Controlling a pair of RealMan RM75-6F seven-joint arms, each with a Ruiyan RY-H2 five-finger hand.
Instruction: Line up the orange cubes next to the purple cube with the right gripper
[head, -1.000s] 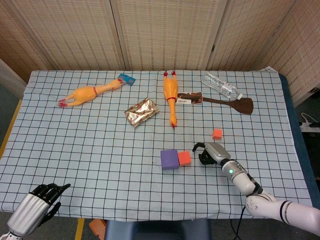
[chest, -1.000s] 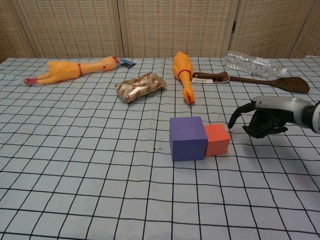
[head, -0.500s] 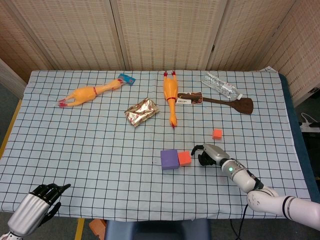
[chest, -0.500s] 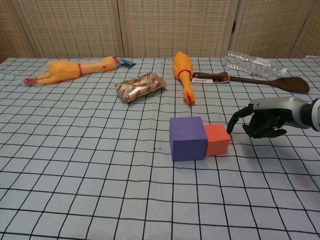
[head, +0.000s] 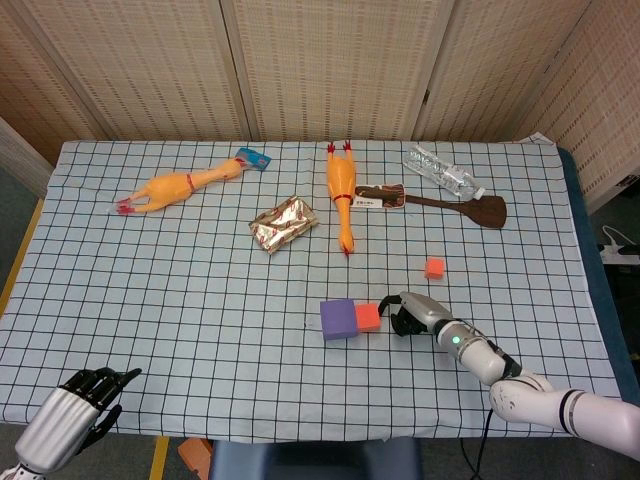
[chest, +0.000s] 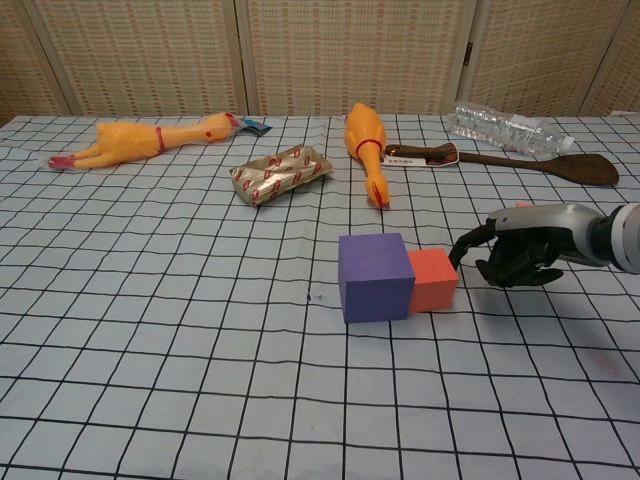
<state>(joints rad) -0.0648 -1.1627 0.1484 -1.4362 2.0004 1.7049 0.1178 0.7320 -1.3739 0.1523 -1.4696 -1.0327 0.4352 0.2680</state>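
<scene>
Beside the purple cube (chest: 375, 276), at its 3 o'clock, one orange cube (chest: 433, 280) sits flush against it. Over the last second the right hand (chest: 520, 255) has crept in toward that cube from 3 o'clock; one fingertip now looks to touch it, though contact is hard to confirm. Its fingers are curled, grasping nothing. That suggests a final nudge into line. A second orange cube (head: 434, 267) waits well apart at 1 o'clock. The left hand (head: 85, 395) idles open at the table's near edge.
</scene>
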